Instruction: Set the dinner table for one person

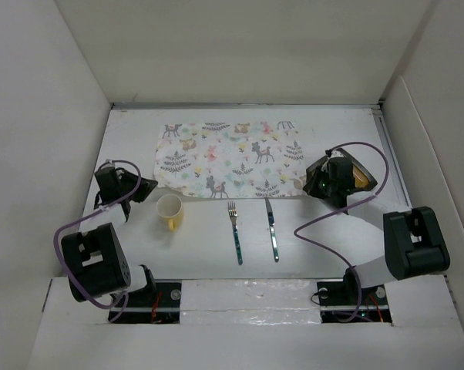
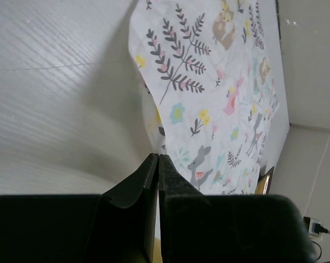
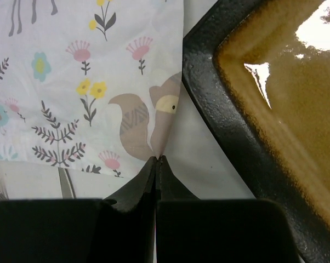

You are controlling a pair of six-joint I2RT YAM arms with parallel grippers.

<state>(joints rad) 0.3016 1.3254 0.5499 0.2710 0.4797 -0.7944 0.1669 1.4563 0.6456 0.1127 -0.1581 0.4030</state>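
Both pincers are closed on the cloth mat [image 1: 232,158]: your left gripper [image 2: 158,157] nips its near left corner and your right gripper [image 3: 158,159] its near right, though how much cloth the left holds is hard to tell. From above, the right arm hides most of the brown plate [image 3: 274,109]; the right wrist view shows its dark rim just beside the mat. The mat, yellow cup [image 1: 170,212], fork [image 1: 235,231] and knife [image 1: 272,231] lie on the dinner table [image 1: 209,254].

mat [image 1: 232,158]: matt printed cloth | plate [image 3: 285,109]: glossy glaze, pebbled dark rim | fork [image 1: 235,233], knife [image 1: 272,231]: shiny metal | dinner table [image 1: 205,254]: matt
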